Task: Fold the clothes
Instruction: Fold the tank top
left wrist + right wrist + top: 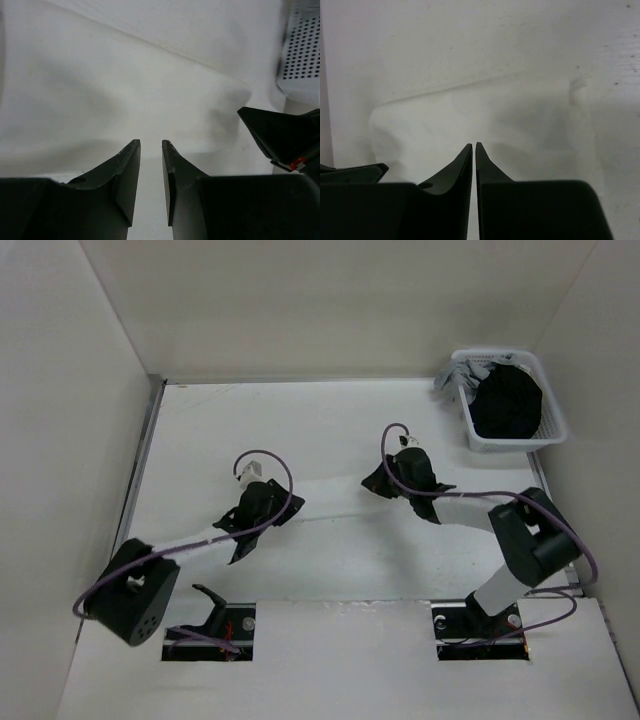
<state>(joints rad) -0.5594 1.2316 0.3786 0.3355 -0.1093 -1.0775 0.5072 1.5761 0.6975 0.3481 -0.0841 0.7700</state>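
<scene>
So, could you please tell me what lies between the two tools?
Only the white garment lies between left tool and right tool, clearest in the left wrist view.

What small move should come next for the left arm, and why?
Probably lower the left gripper onto the white garment and close on it: its jaws stand slightly apart with nothing between them, and the fabric lies just ahead.

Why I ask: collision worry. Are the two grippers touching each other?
Apart. The top external view shows a wide, plain gap between the left gripper and the right gripper.
</scene>
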